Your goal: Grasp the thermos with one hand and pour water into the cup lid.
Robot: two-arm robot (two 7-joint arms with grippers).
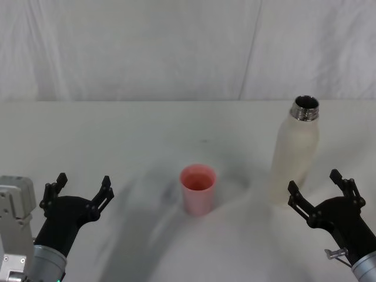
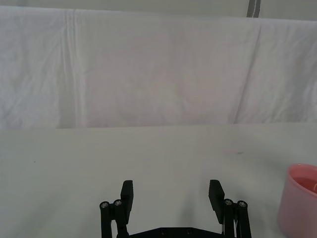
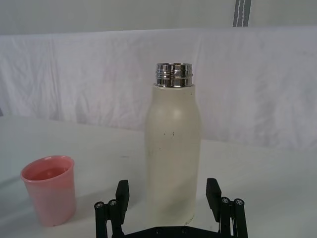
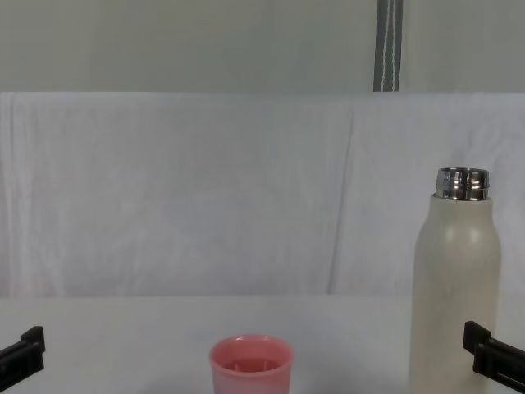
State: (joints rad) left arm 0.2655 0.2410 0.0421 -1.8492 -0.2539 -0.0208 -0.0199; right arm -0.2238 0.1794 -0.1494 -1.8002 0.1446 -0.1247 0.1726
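You see the right pincer (image 1: 317, 190) gaping just before the thermos (image 1: 295, 150), the cup (image 1: 197, 188) left of it, left pincer (image 1: 83, 187) spread wide.

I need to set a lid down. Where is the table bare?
Bare: between left gripper and cup, and behind the cup up to the backdrop. Crowded: the right, where the right gripper, open, sits close before the thermos.

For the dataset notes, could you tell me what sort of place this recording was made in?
Probably a lab test bench, not a kitchen. A white cloth covers the table and hangs as a backdrop. On it stand only a thermos and a pink cup, between the open left hand and right hand.
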